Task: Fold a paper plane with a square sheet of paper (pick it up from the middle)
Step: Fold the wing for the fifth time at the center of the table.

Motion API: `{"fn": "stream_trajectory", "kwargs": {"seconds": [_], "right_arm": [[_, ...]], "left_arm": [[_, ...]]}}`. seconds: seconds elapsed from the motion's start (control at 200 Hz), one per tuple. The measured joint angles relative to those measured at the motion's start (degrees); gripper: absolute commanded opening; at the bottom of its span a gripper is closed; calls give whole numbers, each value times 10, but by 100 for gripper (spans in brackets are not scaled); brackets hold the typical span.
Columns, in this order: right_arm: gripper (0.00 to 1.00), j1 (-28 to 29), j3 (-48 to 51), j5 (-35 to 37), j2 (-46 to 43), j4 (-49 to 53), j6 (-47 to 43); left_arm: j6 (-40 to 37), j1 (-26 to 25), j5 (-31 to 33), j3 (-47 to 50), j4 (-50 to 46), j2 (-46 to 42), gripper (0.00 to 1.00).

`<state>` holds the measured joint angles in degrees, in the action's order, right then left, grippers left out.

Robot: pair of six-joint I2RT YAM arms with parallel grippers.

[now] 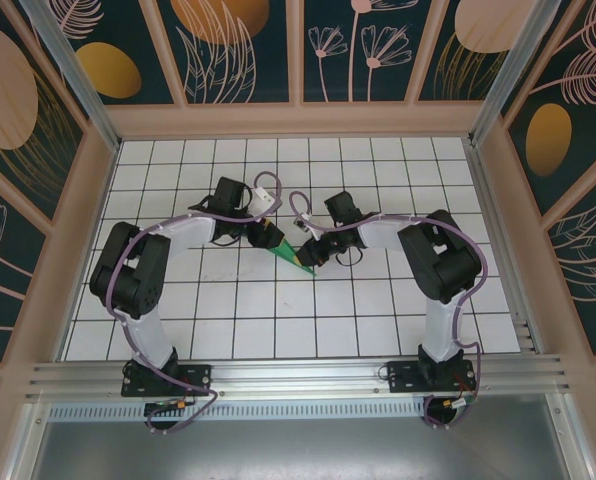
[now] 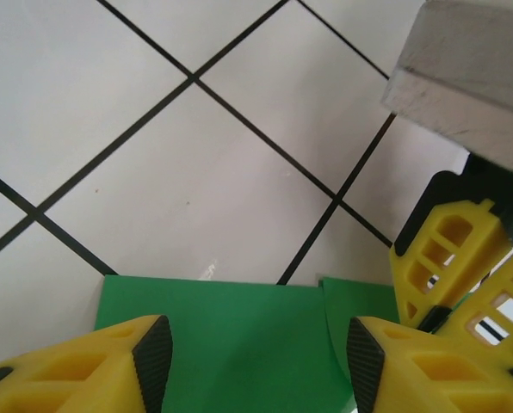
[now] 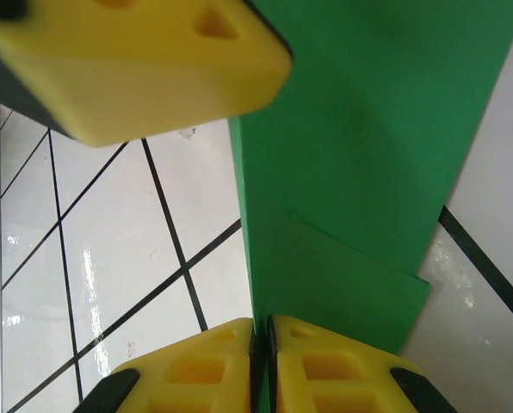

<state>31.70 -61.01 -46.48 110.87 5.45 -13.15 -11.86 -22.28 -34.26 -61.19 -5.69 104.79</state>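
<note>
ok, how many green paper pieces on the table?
1: the folded green paper at the centre of the table, between the left gripper and right gripper. More could be hidden beneath them.

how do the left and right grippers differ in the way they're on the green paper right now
The left gripper stands open, the green paper lying between its fingers; the right gripper is shut, pinching the paper's edge. The left gripper's fingers straddle the sheet; the right gripper's clamp it from both sides. Both have yellow fingers and work the same sheet.
</note>
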Motion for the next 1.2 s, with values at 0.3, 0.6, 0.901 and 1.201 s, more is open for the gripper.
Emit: {"fn": "stream_trajectory", "kwargs": {"seconds": [0.3, 0.6, 0.901, 1.201], "right_arm": [[15, 0, 0, -3, 9, 0, 0], [14, -13, -4, -13, 12, 1, 0], [14, -18, -8, -17, 18, 2, 0], [14, -18, -8, -21, 18, 2, 0]], "left_arm": [[-39, 0, -14, -23, -56, 25, 54], [-101, 0, -56, -33, -83, 25, 58], [-146, 0, -62, -56, -124, 25, 43], [-159, 0, -55, -61, -139, 33, 31]]}}
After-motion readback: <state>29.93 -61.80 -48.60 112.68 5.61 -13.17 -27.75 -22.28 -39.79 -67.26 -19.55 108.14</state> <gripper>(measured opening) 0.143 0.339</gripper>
